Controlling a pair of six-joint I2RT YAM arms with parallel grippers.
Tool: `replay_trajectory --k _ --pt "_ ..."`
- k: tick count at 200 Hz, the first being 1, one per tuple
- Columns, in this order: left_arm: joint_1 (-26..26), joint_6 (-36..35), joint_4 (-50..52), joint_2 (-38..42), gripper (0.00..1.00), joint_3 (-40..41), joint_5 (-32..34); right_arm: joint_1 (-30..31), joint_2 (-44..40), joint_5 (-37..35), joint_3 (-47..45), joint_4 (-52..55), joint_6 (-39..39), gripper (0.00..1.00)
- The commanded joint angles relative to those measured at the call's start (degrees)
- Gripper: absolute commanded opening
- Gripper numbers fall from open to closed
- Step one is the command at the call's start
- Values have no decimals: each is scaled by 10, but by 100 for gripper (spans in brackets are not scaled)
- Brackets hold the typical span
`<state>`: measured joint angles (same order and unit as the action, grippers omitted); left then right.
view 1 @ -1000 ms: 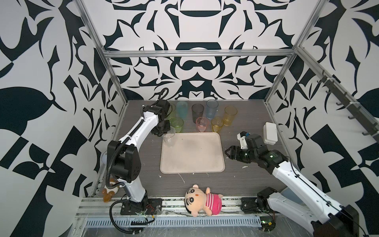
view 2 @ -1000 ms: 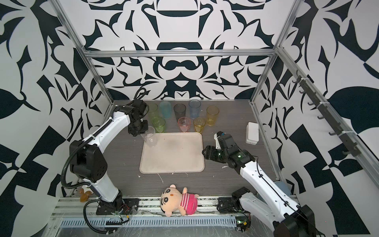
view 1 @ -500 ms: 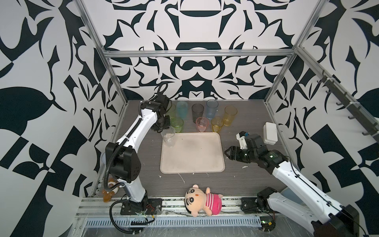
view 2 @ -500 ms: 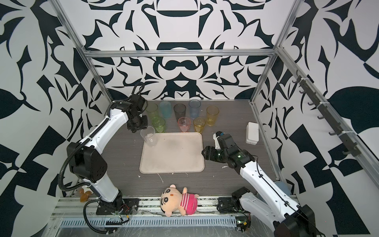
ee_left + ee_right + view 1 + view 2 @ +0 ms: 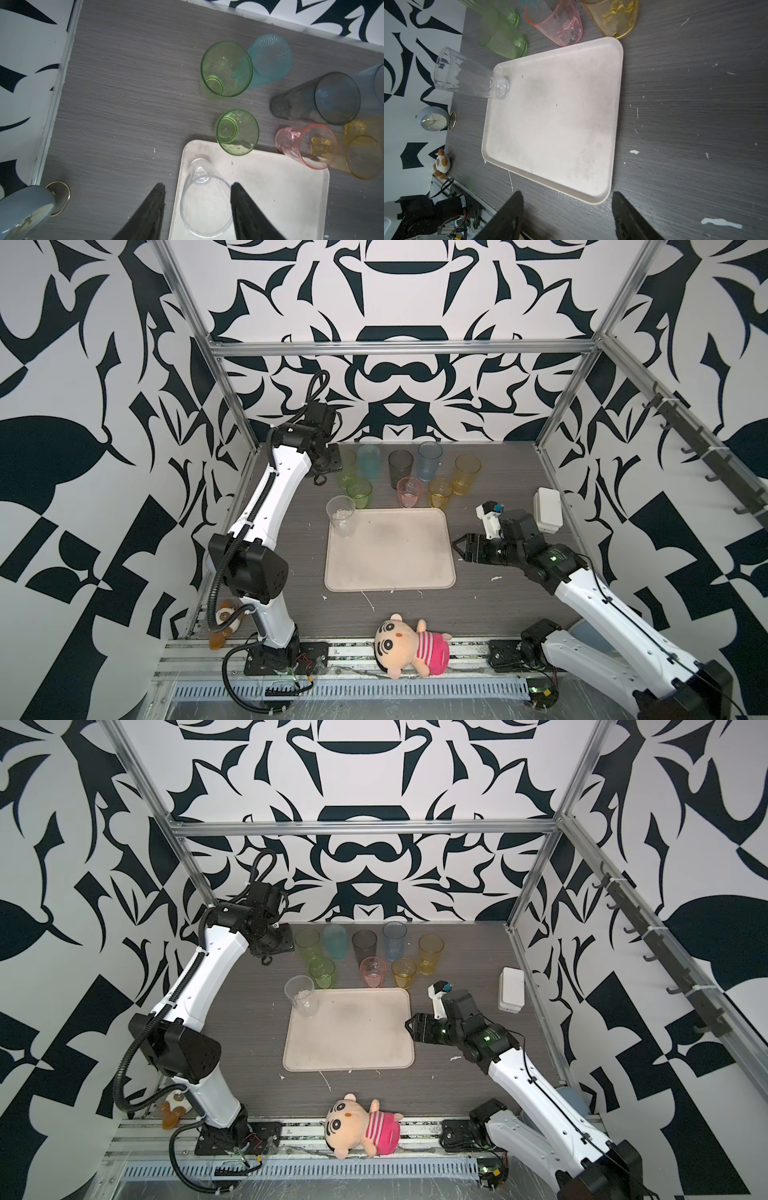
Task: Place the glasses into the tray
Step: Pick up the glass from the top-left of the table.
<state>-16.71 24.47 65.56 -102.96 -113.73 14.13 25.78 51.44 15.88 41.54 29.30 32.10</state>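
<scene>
Now that the clear glass (image 5: pixel 340 516) is standing in the tray (image 5: pixel 390 572), the left gripper (image 5: pixel 197 186), jaws apart, is retreating toward eight waiting glasses (image 5: pixel 409 491).

No writing can be read in any view. The clock (image 5: pixel 433 120) shows a pale dial with hands, but its hour marks are too small to make out. A small white label (image 5: pixel 445 230) in the right wrist view carries dark print that is too blurred to read.
</scene>
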Motion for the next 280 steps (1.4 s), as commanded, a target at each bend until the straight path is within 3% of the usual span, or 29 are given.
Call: replay_trajectory --k 1,117,280 --pt "11 13 10 -32 55 -30 8 4 -9 8 20 -31 -13 71" --pt "28 48 -66 -126 58 -96 -4 8 -20 -2 -1 -42 -9 71" --pt "47 68 -95 -235 58 -114 -44 8 -31 -46 3 17 3 70"
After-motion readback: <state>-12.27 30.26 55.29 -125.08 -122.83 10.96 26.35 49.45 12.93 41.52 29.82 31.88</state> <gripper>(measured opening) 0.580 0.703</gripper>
